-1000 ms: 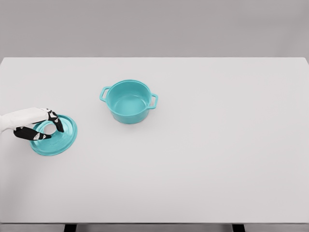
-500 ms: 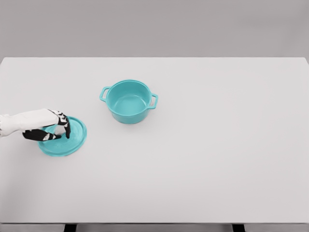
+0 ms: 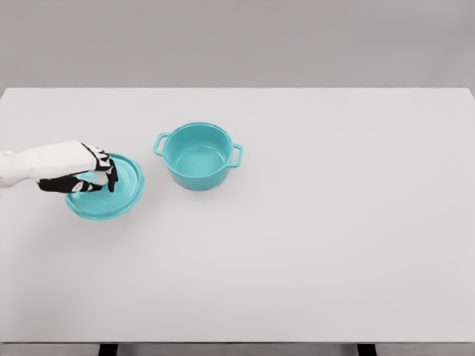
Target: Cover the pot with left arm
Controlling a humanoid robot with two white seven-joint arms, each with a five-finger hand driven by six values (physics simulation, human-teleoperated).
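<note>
A teal pot [image 3: 198, 155] with two side handles stands open and upright on the white table [image 3: 312, 222], left of the middle. To its left is the matching teal lid [image 3: 111, 194], held by its centre knob in my left hand [image 3: 98, 179], whose dark fingers are curled around the knob. The hand and its white forearm come in from the left edge. The knob itself is partly hidden by the fingers. A small gap separates the lid's right rim from the pot's left handle [image 3: 159, 143].
My left hand has carried the lid to the right and upward in the picture, from near the left edge toward the pot. The pot has not moved.
</note>
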